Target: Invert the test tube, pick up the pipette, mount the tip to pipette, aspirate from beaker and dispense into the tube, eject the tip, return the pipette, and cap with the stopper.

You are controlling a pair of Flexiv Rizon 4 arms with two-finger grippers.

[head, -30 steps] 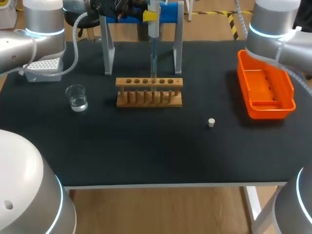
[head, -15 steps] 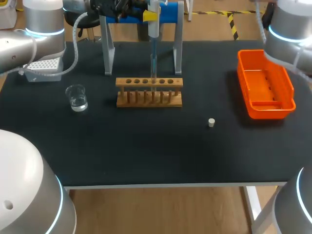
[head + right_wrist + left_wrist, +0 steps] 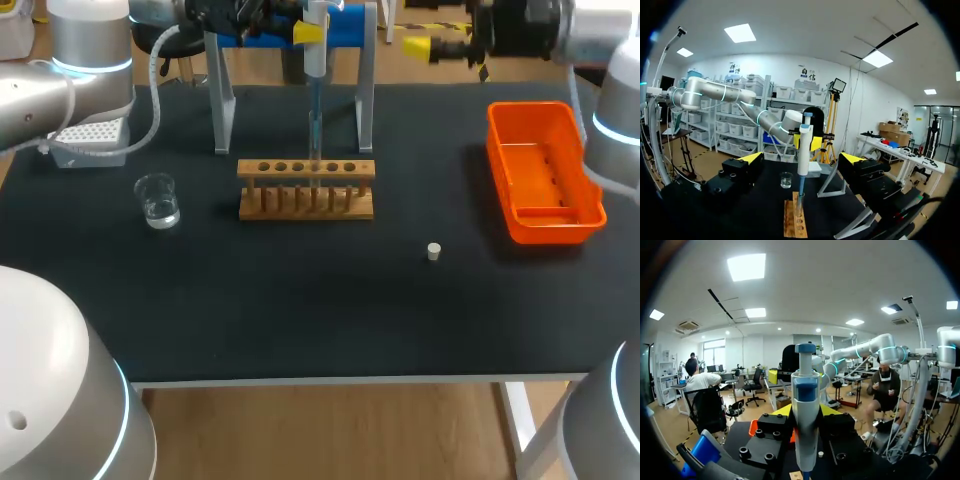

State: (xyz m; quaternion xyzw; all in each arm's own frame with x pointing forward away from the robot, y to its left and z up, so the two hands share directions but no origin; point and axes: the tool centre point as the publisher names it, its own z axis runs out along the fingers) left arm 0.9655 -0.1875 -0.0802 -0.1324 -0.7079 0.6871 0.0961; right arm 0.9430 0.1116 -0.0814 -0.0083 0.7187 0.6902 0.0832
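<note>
My left gripper (image 3: 312,33) is shut on the grey and blue pipette (image 3: 315,55) and holds it upright at the back of the table. The pipette's tip reaches down into a clear test tube (image 3: 314,140) standing in the wooden rack (image 3: 306,188). In the left wrist view the pipette (image 3: 805,425) stands between the fingers of the left gripper (image 3: 806,412). My right gripper (image 3: 420,45) hangs open and empty at the back right, pointing toward the pipette. In its own view the right gripper (image 3: 802,159) looks at the pipette (image 3: 803,145), the rack (image 3: 794,220) and the beaker (image 3: 786,180). A small white stopper (image 3: 433,251) lies on the mat.
A glass beaker (image 3: 158,200) with water stands left of the rack. The white tip box (image 3: 90,140) sits at the far left. The blue and grey pipette stand (image 3: 345,60) rises behind the rack. An orange bin (image 3: 590,195) lies at the right.
My right arm has swung down, and its gripper has come into sight at the back right. The left arm, pipette and tube have not moved.
</note>
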